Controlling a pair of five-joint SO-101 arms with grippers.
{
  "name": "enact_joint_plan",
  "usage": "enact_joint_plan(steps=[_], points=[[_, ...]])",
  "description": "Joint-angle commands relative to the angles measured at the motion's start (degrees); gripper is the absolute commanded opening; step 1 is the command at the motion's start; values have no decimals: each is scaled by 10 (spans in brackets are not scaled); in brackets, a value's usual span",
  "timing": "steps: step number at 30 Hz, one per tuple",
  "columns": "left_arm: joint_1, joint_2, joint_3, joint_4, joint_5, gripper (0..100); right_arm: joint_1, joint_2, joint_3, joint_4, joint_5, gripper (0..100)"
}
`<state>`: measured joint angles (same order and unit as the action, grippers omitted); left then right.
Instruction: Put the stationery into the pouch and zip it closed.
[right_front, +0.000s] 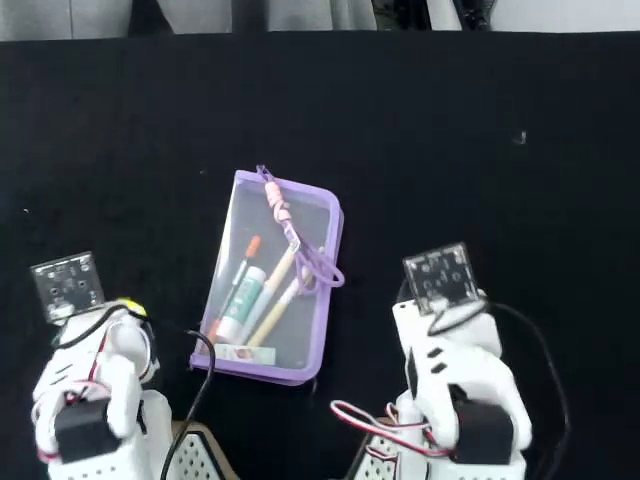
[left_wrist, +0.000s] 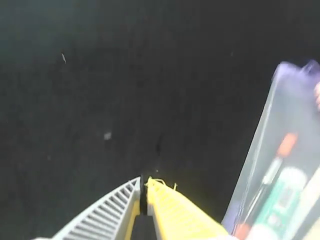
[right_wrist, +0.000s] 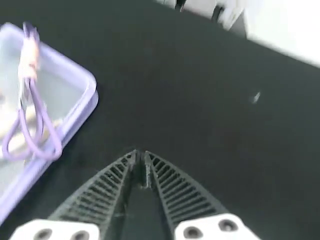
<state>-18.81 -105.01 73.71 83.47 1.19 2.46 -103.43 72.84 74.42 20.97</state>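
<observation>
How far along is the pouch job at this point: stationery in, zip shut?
Done: the stationery lies inside the pouch, flat on the table. In hand: nothing; the left hand and right hand are shut, empty, clear of the pouch. Left: likely nothing, though I cannot confirm the zip is fully closed.
</observation>
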Motion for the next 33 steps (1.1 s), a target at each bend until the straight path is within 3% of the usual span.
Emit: enact_joint_plan(steps=[1, 6, 13, 18, 33], points=[[-15, 4, 22, -11, 4, 30, 9, -51, 24, -13, 6, 11], [-59, 4, 52, -15, 4, 33, 9, -51, 108, -13, 6, 12], [-9, 4, 206, -93, 4, 30, 10, -51, 235, -18, -13, 12], [22, 4, 235, -103, 7, 30, 31, -51, 234, -18, -65, 15], [10, 4, 236, -103, 8, 30, 30, -51, 236, 3, -65, 12]])
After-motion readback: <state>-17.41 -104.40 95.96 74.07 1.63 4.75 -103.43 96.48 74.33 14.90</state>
